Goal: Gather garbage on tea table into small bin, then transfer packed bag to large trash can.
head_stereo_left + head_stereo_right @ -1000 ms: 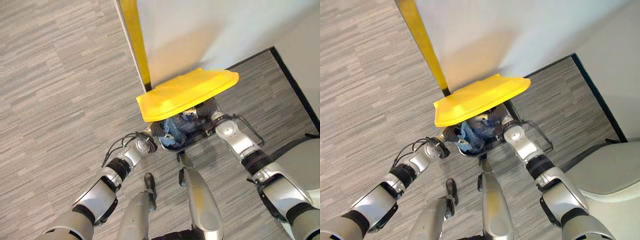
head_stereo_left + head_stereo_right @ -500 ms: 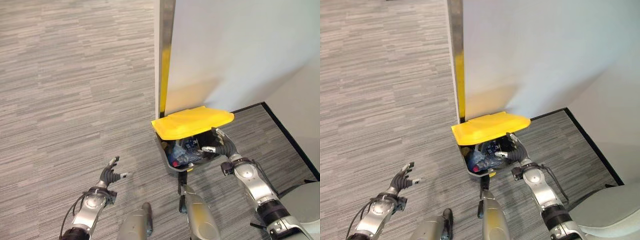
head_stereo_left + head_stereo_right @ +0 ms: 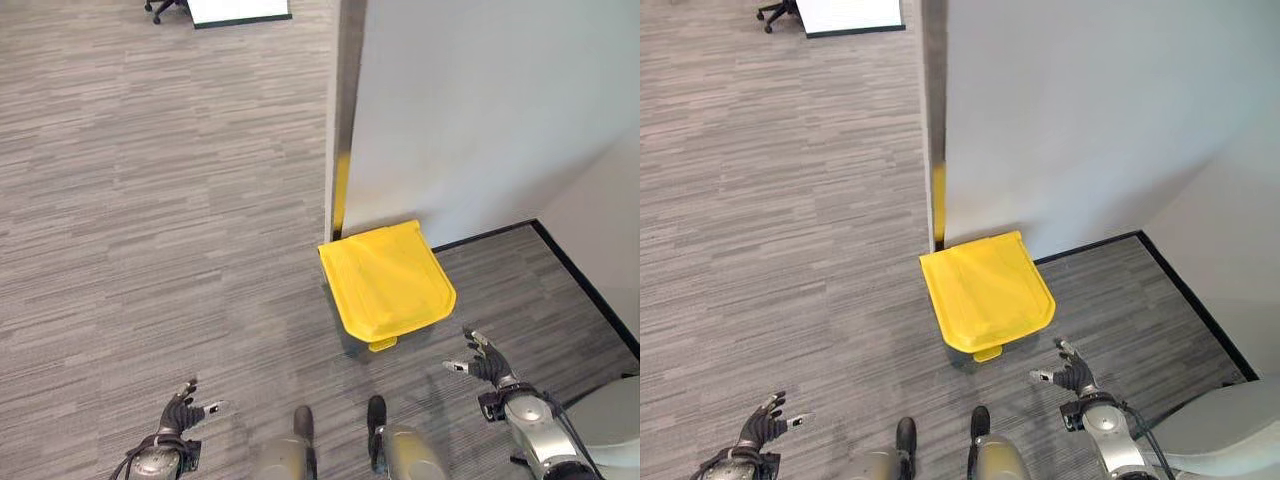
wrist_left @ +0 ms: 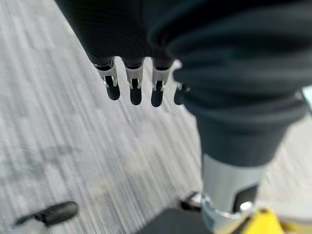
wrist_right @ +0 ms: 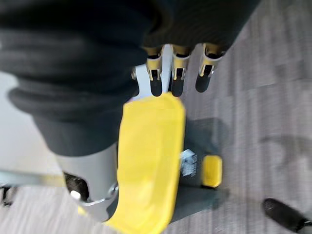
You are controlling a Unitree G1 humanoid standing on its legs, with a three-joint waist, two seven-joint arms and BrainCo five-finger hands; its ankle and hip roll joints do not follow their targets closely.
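The large trash can (image 3: 352,340) stands against the wall corner with its yellow lid (image 3: 388,280) down flat, so nothing inside it shows. A small yellow pedal (image 5: 212,170) sticks out at its front. My right hand (image 3: 484,361) hovers open over the carpet just right of the can's front, its fingers (image 5: 177,74) straight and holding nothing. My left hand (image 3: 179,411) is low at the left, well apart from the can, open and empty, with its fingers (image 4: 132,87) straight above bare carpet.
A white wall (image 3: 480,110) with a metal corner post (image 3: 344,150) rises behind the can. A black baseboard (image 3: 585,290) runs along the right. Far off at the top left stand a chair base (image 3: 160,8) and a white panel (image 3: 238,10). Grey carpet (image 3: 150,230) spreads to the left.
The yellow lid has dropped shut over the blue bag. Both hands have come away from the can, now wider apart. The camera has pulled back and up.
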